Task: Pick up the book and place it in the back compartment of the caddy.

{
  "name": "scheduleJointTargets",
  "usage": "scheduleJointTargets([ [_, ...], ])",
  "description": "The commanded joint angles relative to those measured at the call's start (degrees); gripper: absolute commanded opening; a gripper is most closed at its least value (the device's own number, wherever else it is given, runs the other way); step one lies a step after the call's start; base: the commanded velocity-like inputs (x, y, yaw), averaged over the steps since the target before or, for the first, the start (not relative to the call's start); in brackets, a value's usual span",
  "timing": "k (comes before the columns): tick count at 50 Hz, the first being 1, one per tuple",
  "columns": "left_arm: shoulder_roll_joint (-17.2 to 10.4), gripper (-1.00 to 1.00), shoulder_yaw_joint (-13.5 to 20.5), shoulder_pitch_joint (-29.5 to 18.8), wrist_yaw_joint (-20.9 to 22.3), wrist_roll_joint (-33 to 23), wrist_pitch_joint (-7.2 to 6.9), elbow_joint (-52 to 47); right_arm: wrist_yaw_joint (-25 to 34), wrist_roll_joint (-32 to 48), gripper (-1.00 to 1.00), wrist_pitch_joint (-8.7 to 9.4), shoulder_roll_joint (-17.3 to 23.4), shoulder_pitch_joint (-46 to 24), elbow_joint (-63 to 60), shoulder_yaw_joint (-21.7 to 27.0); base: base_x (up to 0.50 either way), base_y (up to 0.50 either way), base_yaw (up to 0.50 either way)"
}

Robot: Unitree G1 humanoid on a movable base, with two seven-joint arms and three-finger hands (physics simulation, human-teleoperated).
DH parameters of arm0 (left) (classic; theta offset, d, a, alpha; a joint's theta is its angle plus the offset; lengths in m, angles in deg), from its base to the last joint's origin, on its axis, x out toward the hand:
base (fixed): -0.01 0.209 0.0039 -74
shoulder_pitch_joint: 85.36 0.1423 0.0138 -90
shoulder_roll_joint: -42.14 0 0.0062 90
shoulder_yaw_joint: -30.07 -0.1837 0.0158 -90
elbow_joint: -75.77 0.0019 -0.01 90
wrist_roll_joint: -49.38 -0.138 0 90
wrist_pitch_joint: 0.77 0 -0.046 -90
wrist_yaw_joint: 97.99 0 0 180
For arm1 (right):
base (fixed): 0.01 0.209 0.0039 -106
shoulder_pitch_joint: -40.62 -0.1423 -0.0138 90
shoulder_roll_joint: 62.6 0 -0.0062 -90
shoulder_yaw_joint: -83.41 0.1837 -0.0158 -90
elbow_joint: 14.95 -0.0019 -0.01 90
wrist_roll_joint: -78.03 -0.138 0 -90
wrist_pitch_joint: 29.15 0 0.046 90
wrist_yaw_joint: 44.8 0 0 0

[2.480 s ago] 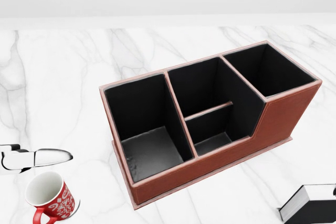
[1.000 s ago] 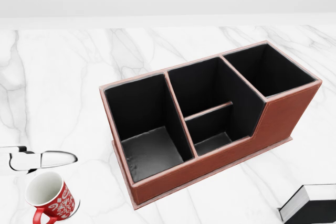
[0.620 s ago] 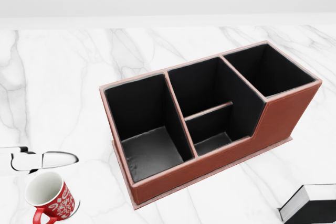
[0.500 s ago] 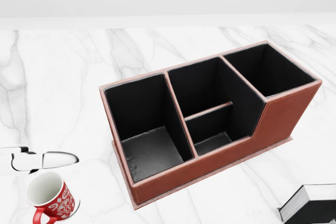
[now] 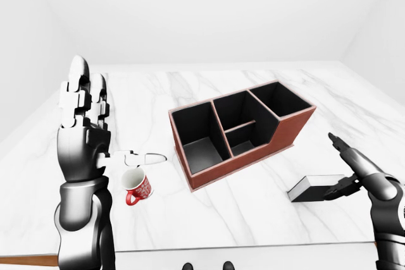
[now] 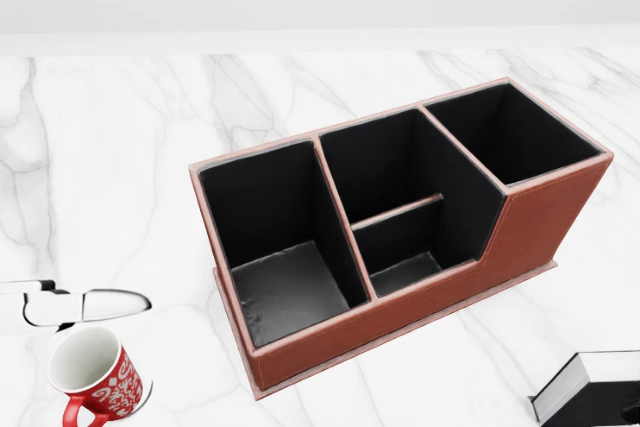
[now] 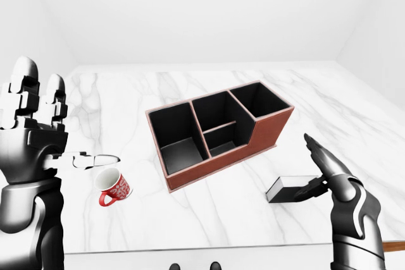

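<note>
step: reach for book | right hand [image 7: 329,172] fingers spread, just above book's right end | book [image 5: 310,189] upright on table [image 5: 253,213], left of that hand | left hand [image 5: 82,115] raised, fingers apart | advice: lower, clamp across the covers, keep level

White marble table [image 5: 190,213] with grey veining, filling mid-frame in left-eye view. Brown caddy [image 5: 240,132] at centre, angled. Red-and-white mug [image 5: 136,186] lower left of caddy. Dark book [image 5: 314,189] standing upright, lower right.
</note>
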Motion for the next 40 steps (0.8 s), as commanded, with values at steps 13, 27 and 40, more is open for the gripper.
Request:
scheduleJointTargets([
  [13, -0.01, 0.99, 0.06, 0.01, 0.1, 0.04, 0.0, -0.36, 1.03, 1.87, 1.0, -3.16, -0.68, -0.32, 2.94, -2.42, 0.0, 0.0, 0.0],
  [27, 0.09, 0.99, -0.12, 0.21, 0.13, -0.15, 0.0, -0.18, 0.2, 1.64, 1.0, -4.92, -0.72, 0.59, 4.67, -2.43, 0.0, 0.0, 0.0],
  [40, 0.21, 0.99, -0.31, 0.32, 0.14, -0.41, 0.0, -0.15, -1.71, 1.33, 1.0, -7.29, -0.9, 1.19, 8.12, -3.21, 0.0, 0.0, 0.0],
])
